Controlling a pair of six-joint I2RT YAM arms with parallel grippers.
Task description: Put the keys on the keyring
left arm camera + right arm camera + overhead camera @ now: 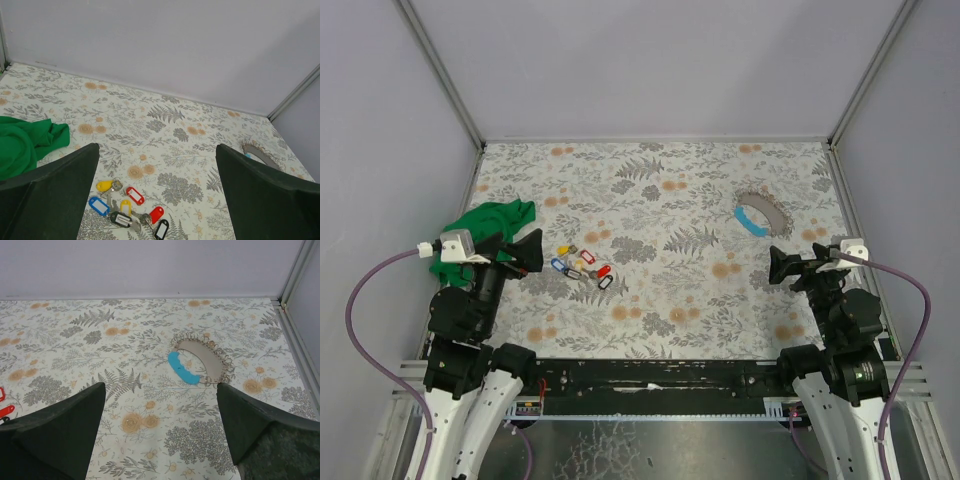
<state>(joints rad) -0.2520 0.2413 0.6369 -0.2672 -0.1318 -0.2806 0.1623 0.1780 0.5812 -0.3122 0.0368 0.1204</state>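
The keys (582, 267), several small metal ones with red, blue, yellow and black tags, lie in a loose cluster on the floral table left of centre. My left gripper (532, 251) is open and empty, just left of them. In the left wrist view the keys (131, 207) lie low between the open fingers, with the gripper (157, 148) above them. The keyring (761, 212), a grey loop with a light-blue arc, lies flat at the right back. My right gripper (776, 268) is open and empty, near of it. In the right wrist view the keyring (200, 362) lies ahead of the gripper (160, 386).
A green cloth (485, 225) lies crumpled at the table's left edge, beside the left arm; it also shows in the left wrist view (25, 142). Grey walls and metal rails enclose the table on three sides. Purple cables loop off both wrists.
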